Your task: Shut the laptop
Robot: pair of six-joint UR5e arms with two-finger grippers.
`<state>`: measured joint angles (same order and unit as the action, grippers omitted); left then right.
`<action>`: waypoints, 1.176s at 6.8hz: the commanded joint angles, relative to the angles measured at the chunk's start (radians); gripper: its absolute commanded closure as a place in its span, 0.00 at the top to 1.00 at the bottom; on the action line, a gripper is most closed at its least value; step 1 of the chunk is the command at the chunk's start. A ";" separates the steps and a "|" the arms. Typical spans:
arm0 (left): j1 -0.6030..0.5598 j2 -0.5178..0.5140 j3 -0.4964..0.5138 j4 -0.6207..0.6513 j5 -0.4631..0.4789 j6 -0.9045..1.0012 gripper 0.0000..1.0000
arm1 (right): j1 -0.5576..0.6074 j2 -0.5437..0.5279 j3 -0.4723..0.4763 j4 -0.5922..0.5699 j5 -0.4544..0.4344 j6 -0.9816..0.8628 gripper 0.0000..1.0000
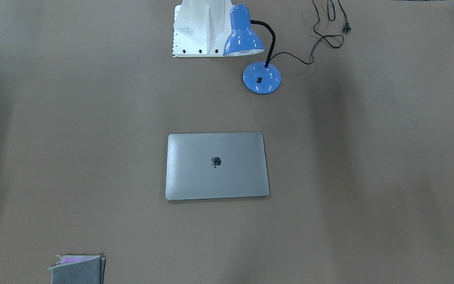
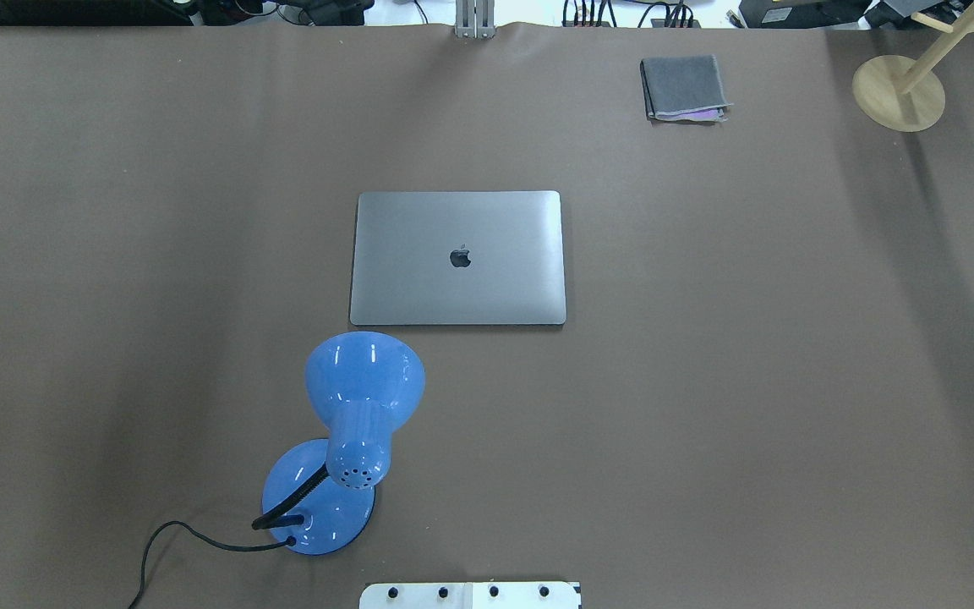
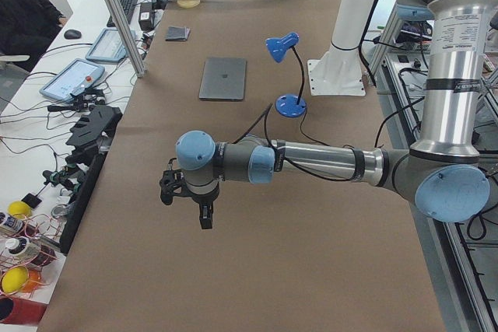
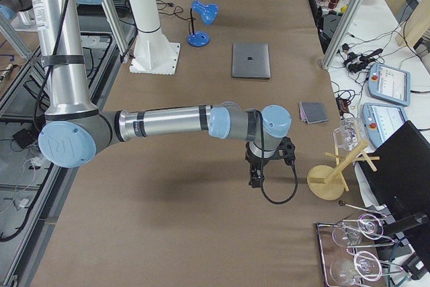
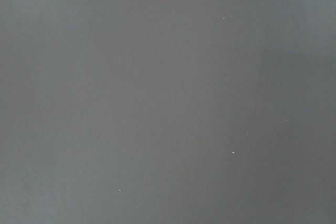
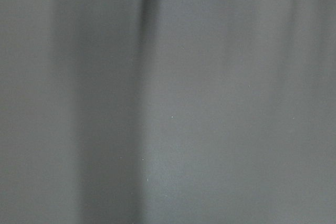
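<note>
The laptop point(image 2: 458, 257) lies flat and shut in the middle of the brown table, its space-grey lid up with the dark apple logo showing. It also shows in the front-facing view point(image 1: 216, 165), the left side view point(image 3: 223, 78) and the right side view point(image 4: 251, 60). My left gripper point(image 3: 187, 200) hangs over the table's left end, far from the laptop. My right gripper point(image 4: 263, 166) hangs over the table's right end, also far from it. Both show only in the side views, so I cannot tell whether they are open or shut. Both wrist views show only bare table.
A blue desk lamp point(image 2: 343, 440) with a black cord stands near the laptop on the robot's side. A folded grey cloth point(image 2: 683, 87) lies at the far right. A wooden stand point(image 2: 900, 89) sits at the far right corner. The white robot base point(image 1: 199, 29) is at the near edge, to the right of the lamp.
</note>
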<state>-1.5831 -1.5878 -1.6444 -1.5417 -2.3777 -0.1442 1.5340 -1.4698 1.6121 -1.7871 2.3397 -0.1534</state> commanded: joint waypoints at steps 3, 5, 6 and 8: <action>0.000 -0.001 0.000 0.002 0.000 0.000 0.99 | 0.000 0.002 0.011 0.000 0.001 0.000 1.00; 0.000 -0.001 0.000 0.002 0.000 0.000 0.99 | 0.000 0.000 0.011 0.000 0.000 0.000 1.00; 0.000 -0.001 0.000 0.002 0.000 0.000 0.99 | 0.000 0.000 0.011 0.000 0.000 0.000 1.00; 0.000 -0.001 0.000 0.002 0.000 0.000 0.99 | 0.000 -0.001 0.014 0.000 0.000 0.003 1.00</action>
<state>-1.5831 -1.5892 -1.6437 -1.5402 -2.3777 -0.1442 1.5340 -1.4693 1.6249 -1.7871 2.3394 -0.1514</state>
